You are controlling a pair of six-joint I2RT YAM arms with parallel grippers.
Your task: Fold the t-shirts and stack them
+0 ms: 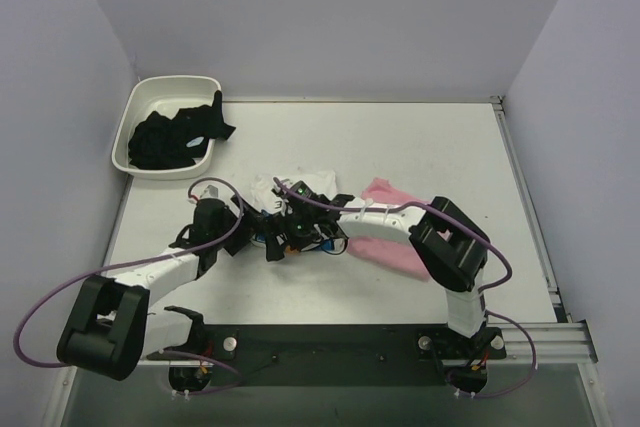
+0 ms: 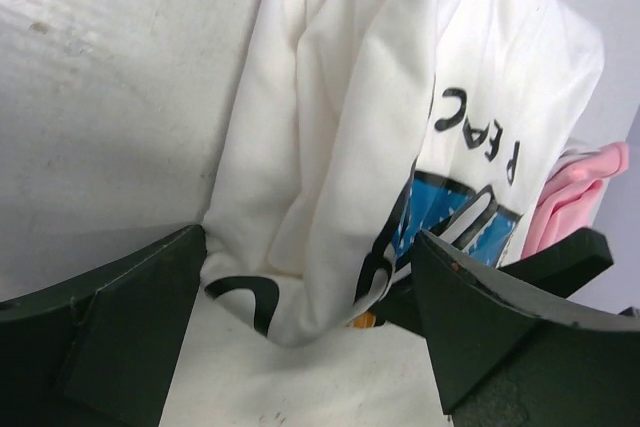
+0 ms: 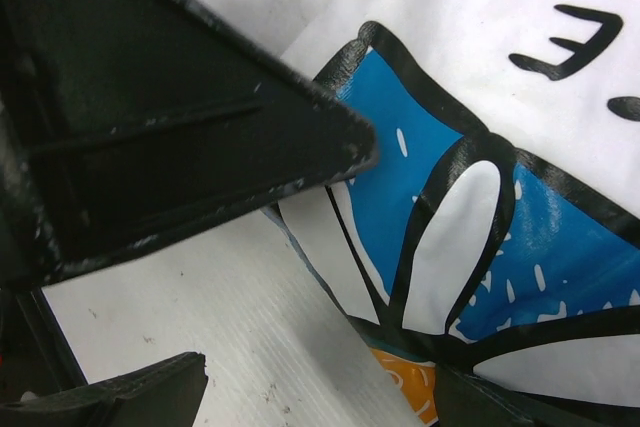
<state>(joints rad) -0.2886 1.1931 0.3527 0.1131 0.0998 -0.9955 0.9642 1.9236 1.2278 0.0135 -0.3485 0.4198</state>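
Tabletop [image 1: 400, 137]: both shirts near middle, close to arm bases. Tub [image 1: 135, 112] at far left corner, black garment [image 1: 170, 137] inside, well apart from shirts.
Pink shirt [image 1: 383, 193]: folded compactly, partly under right arm.
White daisy-print shirt [image 2: 340, 127]: bunched in loose creases, just left of pink one.
Left end effector [image 2: 310, 277]: released, straddling white shirt's near edge, gripping nothing.
Right end effector [image 3: 280, 255]: released, low over print, empty.
Progress: pink shirt folded; white one still to fold, then stacking left.

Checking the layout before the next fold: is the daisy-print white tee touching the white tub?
Apart. The top view shows a stretch of bare table between the white tub and the daisy-print white tee.
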